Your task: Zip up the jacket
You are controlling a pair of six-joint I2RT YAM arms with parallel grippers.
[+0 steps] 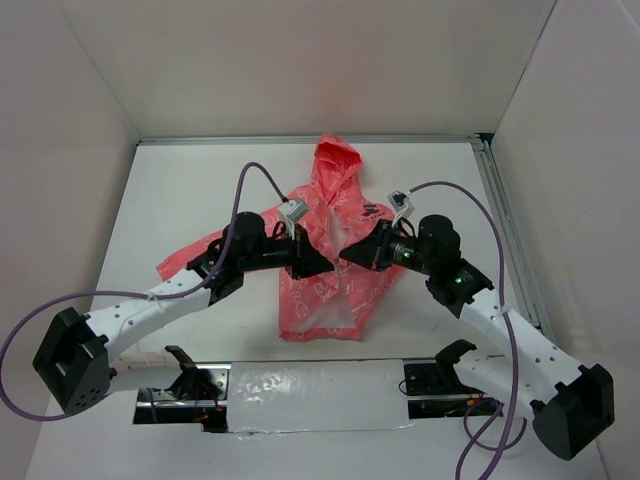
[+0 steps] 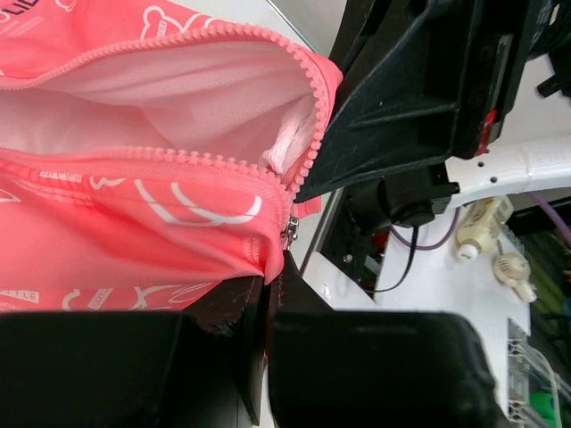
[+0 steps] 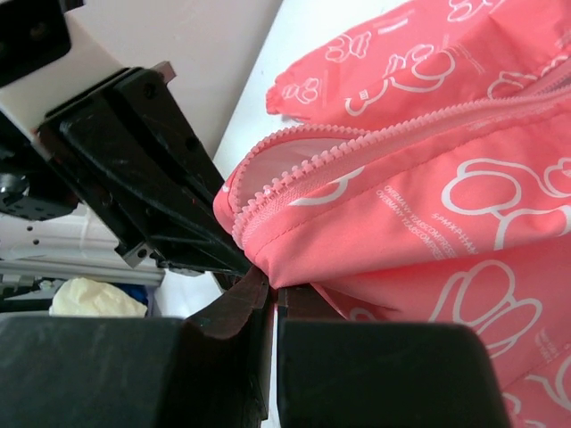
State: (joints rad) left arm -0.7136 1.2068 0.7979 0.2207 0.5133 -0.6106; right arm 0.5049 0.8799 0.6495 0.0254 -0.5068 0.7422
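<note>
The jacket [image 1: 330, 285] lay flat in the middle of the surface [image 1: 200, 180], hood [image 1: 335, 155] toward the far edge and hem toward the near edge. Both arms met over its open front. The left fingers [image 2: 134, 366] were pressed together on a fold of pink cloth just beneath the small metal slider [image 2: 290, 230]. The right fingers [image 3: 375, 374] likewise pinched the cloth under the other row of zip teeth [image 3: 357, 134]. The fabric looked thin, light and limp, likely slippery, so it would bunch rather than resist a pull. The safest holds seemed to be the slider's tab and the edge close below it, kept taut so the teeth could line up.
</note>
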